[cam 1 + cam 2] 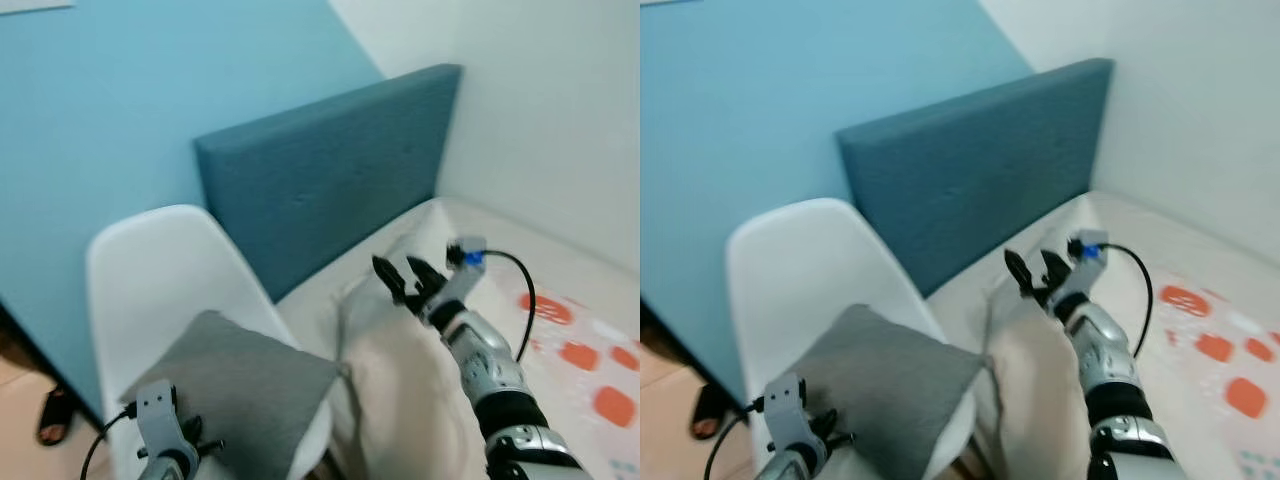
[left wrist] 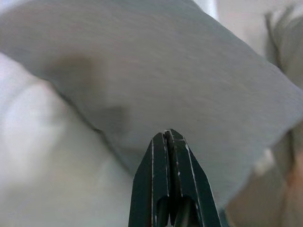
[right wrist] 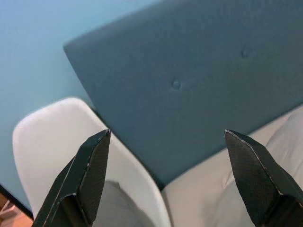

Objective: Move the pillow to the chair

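1. Light blue wall point(image 1: 120, 110) is seen on the left, a white wall point(image 1: 560, 110) on the right, and a dark blue padded headboard point(image 1: 330, 170) stands between them at the far end of a bed point(image 1: 560, 270).
2. Nearest on the left, the left gripper point(image 2: 168, 137) is seen low in front of the white chair point(image 1: 160, 270); its fingers are pressed together with nothing between them, the tips just past the near edge of the grey pillow point(image 1: 240, 385).
3. The grey pillow lies tilted on the chair seat, its right corner hanging past the seat's right edge, close to a beige pillow point(image 1: 400, 390) on the bed; whether the two touch cannot be told.
4. The chair back rises behind the grey pillow, just left of the headboard's left edge.
5. Further right, the right gripper point(image 1: 410, 280) is raised over the beige pillow with its fingers spread wide apart and holding nothing, pointing toward the headboard, well apart from the grey pillow.
6. Open mattress is seen to the right of that arm, where a sheet with orange spots point(image 1: 580, 350) lies; a dark sandal point(image 1: 55, 415) lies on the floor at the near left.
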